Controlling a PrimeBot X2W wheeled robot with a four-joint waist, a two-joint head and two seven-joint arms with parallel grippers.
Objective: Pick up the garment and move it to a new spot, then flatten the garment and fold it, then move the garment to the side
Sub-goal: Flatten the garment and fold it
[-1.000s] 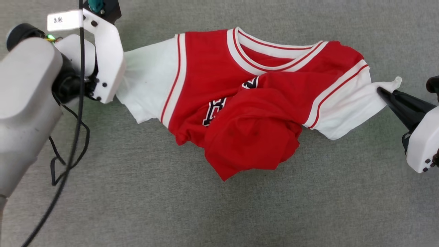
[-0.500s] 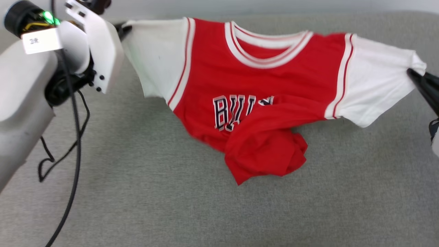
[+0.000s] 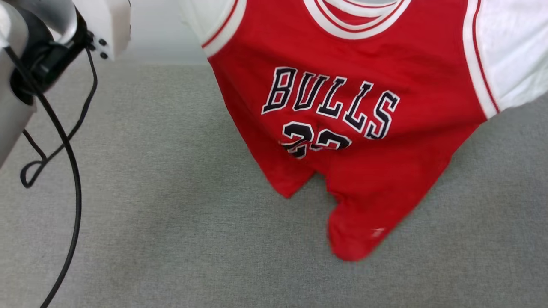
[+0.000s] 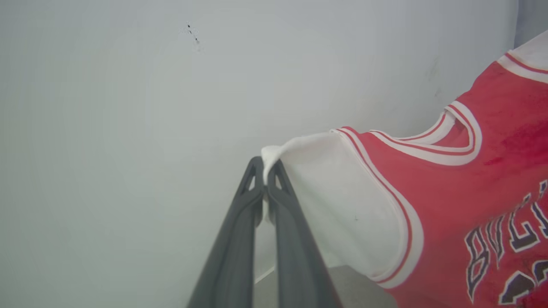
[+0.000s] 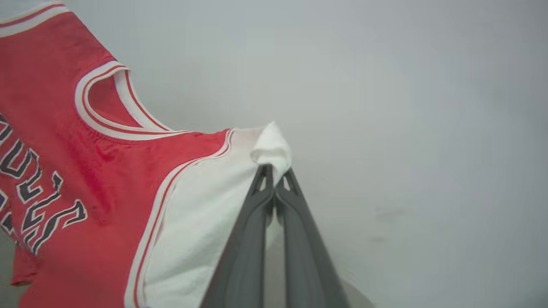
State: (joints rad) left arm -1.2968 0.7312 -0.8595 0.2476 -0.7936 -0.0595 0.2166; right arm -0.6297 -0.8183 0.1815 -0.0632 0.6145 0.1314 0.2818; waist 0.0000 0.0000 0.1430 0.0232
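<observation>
You have one garment (image 3: 355, 77): a red jersey T-shirt of smooth knit cloth, with two white short sleeves and white-and-red striped trim. It hangs spread out in the air above the grey felt-like surface (image 3: 171, 239), with its front toward the head camera. In the head view the top edge cuts off the round collar (image 3: 355, 33) and both sleeve ends, so the grasp is hidden there. The black letters (image 3: 329, 102) with white outline read BULLS. The number (image 3: 314, 143) under them is creased and hard to read. The lower hem (image 3: 351, 248) hangs in two uneven points, and you cannot tell if the lowest one touches the surface.

The left gripper (image 4: 266, 171) is clenched on the bunched tip of the sleeve at the left (image 4: 334, 205). Its two long dark fingers (image 4: 237, 239) are pressed together with white cloth between them. The right gripper (image 5: 274, 175) grasps the tip of the sleeve at the right (image 5: 201, 239) in the same way. Behind both, at the far side, is one plain pale wall (image 4: 107, 107). At the left you see one pale forearm (image 3: 10, 124), and one black cable (image 3: 78, 184) hangs from it in a loop.
</observation>
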